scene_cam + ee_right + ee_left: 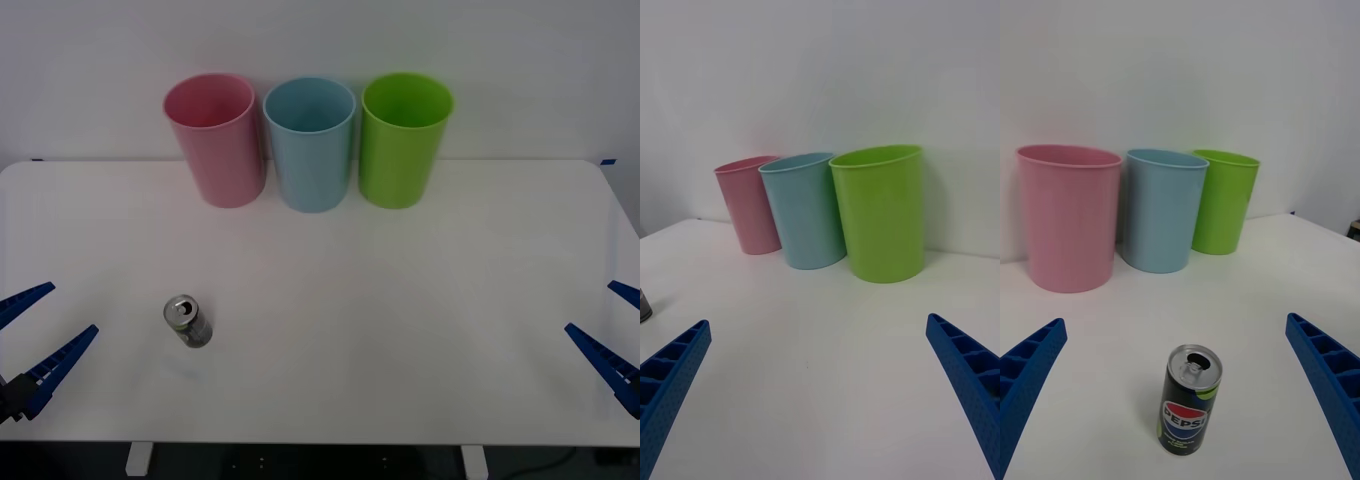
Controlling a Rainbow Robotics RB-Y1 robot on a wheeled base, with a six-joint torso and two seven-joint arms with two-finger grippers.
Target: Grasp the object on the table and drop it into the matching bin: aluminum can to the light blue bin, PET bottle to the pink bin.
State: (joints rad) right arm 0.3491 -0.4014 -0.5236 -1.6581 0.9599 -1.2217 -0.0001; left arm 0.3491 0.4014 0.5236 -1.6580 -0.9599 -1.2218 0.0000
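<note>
Left gripper (35, 345): ribbed blue fingers spread wide, holding nothing, raised at the table's (420, 330) left edge. Right gripper (615, 340): likewise spread, unladen, partly cut off. Aluminum can (187, 321): upright, near the left gripper, well short of the light blue bin (310, 145) (Pepsi label legible from the left wrist (1191, 400)).

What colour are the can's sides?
Black with lime-green marks and a Pepsi logo; the aluminum can shows best in the left wrist view.
</note>
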